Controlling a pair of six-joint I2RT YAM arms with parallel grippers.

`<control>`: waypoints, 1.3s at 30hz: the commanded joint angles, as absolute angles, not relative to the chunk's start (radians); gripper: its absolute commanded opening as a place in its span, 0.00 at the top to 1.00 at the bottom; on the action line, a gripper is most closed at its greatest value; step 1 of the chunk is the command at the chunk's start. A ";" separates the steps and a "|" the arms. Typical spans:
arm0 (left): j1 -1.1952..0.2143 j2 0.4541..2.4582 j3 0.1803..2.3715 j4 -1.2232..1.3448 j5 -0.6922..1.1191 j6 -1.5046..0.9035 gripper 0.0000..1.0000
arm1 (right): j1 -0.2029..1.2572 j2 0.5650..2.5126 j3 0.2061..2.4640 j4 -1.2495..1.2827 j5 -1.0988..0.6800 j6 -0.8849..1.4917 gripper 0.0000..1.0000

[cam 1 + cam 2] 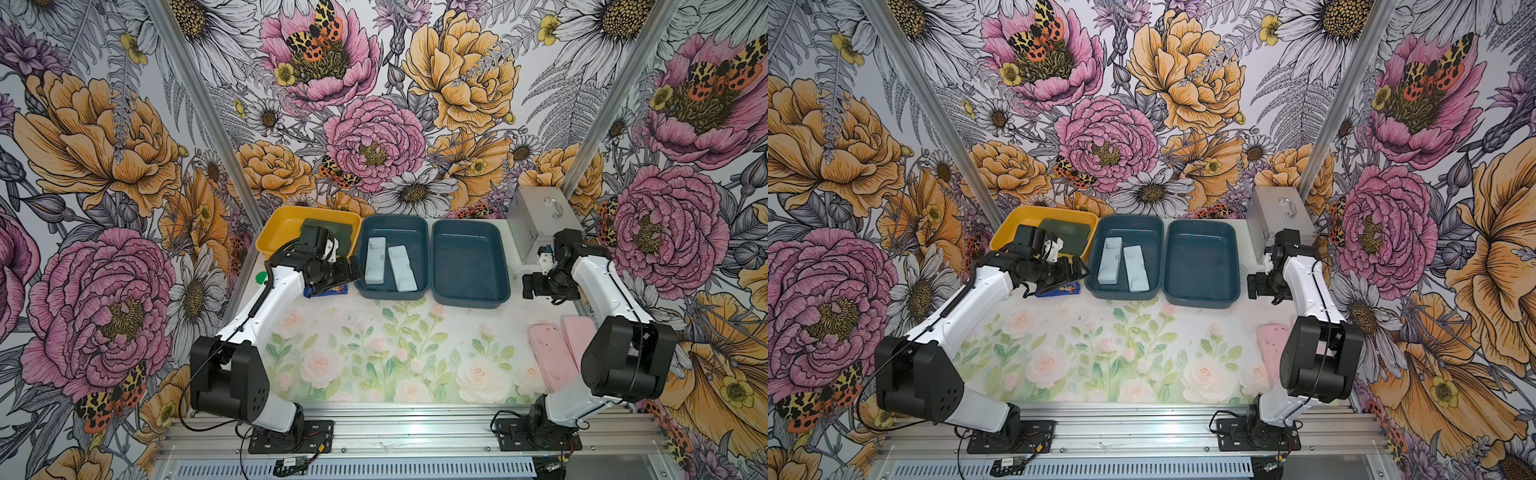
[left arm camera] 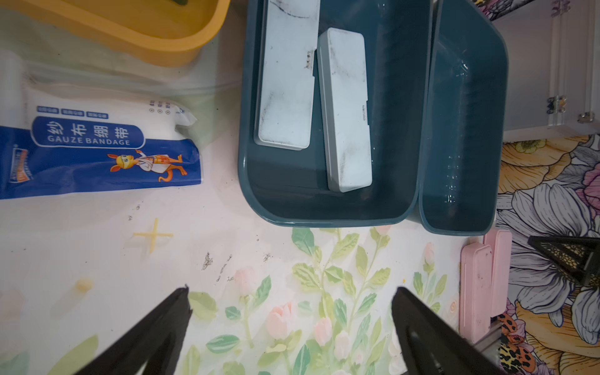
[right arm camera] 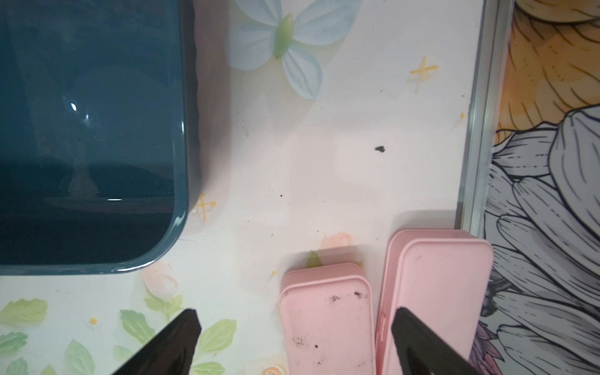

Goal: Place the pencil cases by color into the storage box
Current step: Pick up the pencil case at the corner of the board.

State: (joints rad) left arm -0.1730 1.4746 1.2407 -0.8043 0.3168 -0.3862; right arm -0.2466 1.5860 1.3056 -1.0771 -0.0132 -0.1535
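While both arms hang over the table [image 1: 374, 357], three bins stand in a row along its far edge: a yellow bin [image 1: 286, 226] on the left, a middle teal bin [image 1: 392, 294] and a right teal bin [image 1: 469, 301]. A silver metal case [image 1: 536, 220] stands at the far right, just behind the right gripper [image 1: 528, 286]. A blue gauze bandage packet [image 2: 97, 156] lies just left of the middle teal bin, partly under the left gripper [image 1: 354, 270]. Both grippers have their jaws spread wide, with nothing between them.

Two pale blue cases lie flat in the middle teal bin, side by side, long axes running near to far. The left pale blue case [image 1: 375, 259] runs straight; the right pale blue case [image 1: 402, 268] swings its near end slightly right.

Two pink cases lie on the table at the near right, parallel, long axes near to far. The right pink case [image 1: 578, 332] sits a little farther back than the left pink case [image 1: 548, 353], and the right arm's elbow covers the right one's near end.

A dark green case [image 1: 1069, 235] shows in the yellow bin behind the left wrist, which hides too much to count them.
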 commanded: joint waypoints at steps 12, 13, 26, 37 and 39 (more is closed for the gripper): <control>-0.129 1.408 1.166 -0.726 0.381 -0.400 0.01 | -0.343 1.488 1.078 -1.061 -0.027 -0.514 0.01; -0.129 1.408 1.161 -0.724 0.381 -0.400 0.01 | -0.344 1.492 1.067 -1.059 -0.030 -0.517 0.01; -0.113 1.422 1.140 -0.721 0.372 -0.390 0.01 | -0.380 1.557 0.961 -0.951 -0.048 -0.546 0.01; -0.107 1.431 1.136 -0.720 0.362 -0.380 0.01 | -0.410 1.601 0.919 -0.885 -0.021 -0.529 0.01; -0.106 1.430 1.134 -0.719 0.361 -0.382 0.01 | -0.411 1.612 0.913 -0.885 -0.023 -0.530 0.01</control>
